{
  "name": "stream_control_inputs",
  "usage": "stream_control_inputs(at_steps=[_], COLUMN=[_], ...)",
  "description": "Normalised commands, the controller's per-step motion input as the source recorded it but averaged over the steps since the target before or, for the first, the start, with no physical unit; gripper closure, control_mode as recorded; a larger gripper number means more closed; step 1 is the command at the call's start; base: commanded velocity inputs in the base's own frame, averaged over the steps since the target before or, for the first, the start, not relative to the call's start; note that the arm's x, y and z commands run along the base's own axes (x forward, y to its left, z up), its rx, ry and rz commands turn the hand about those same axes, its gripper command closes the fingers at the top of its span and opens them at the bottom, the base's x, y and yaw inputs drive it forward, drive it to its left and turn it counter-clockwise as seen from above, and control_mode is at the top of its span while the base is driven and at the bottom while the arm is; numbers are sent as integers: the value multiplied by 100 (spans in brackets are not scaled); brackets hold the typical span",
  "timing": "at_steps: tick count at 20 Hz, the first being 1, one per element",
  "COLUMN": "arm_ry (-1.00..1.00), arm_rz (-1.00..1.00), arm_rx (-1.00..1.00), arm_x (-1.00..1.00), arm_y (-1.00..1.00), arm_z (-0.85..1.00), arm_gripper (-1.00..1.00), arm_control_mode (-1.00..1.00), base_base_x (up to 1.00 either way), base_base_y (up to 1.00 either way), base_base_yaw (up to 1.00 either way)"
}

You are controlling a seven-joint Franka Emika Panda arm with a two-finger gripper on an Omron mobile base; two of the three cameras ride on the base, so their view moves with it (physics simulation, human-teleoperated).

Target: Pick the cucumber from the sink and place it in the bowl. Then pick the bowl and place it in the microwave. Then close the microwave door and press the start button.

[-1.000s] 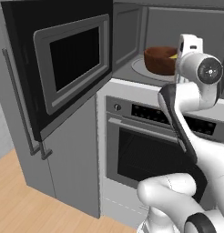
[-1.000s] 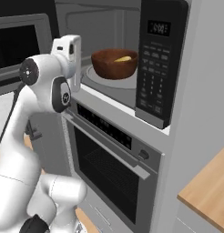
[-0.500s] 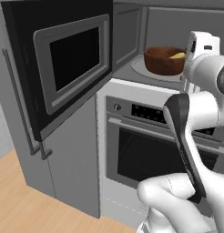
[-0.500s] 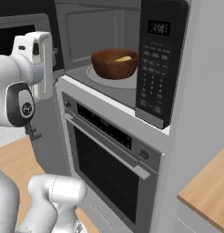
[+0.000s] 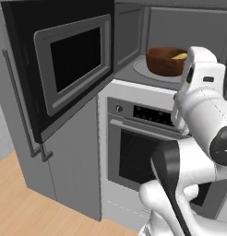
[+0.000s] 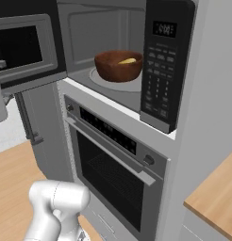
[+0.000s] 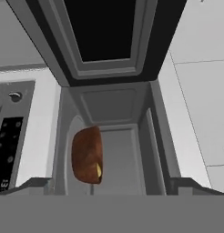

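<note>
The dark brown wooden bowl (image 5: 166,60) (image 6: 118,66) (image 7: 86,154) stands on the turntable inside the microwave (image 6: 89,33) (image 5: 134,32) (image 7: 116,107). In the bowl lies the small yellow cucumber (image 6: 128,60) (image 5: 180,56) (image 7: 99,170). The microwave door (image 5: 74,69) (image 6: 23,47) (image 7: 104,32) is swung wide open to the left. My gripper (image 7: 111,185) is open and holds nothing; it sits back from the cavity and looks into it, well short of the bowl. The sink is out of view.
The microwave's dark keypad panel (image 6: 160,70) is right of the cavity. Below is the oven (image 5: 143,152) (image 6: 113,164) with its handle bar and button strip. A grey cabinet (image 5: 64,161) stands left, and a wooden counter (image 6: 212,197) lies at the right.
The arm has drawn back from the microwave: the hand slid right in the left base view and left, past the edge, in the right base view. Bowl and door have not moved.
</note>
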Motion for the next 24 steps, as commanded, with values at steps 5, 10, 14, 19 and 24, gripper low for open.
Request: stream_control_inputs(at_steps=[5, 10, 14, 19, 24], arm_ry=[-6, 0, 0, 0, 0], arm_rz=[-5, -5, -5, -7, -3], arm_rx=[0, 0, 0, 0, 0], arm_x=[-38, -32, -4, 0, 0], arm_y=[78, 72, 72, 75, 68], arm_z=[-8, -1, -26, -52, -47], arm_gripper=[-100, -100, -100, -100, -100], arm_control_mode=[-100, -100, -100, -100, -100], base_base_x=[0, 0, 0, 0, 0], base_base_y=[0, 0, 0, 0, 0], base_base_yaw=[0, 0, 0, 0, 0])
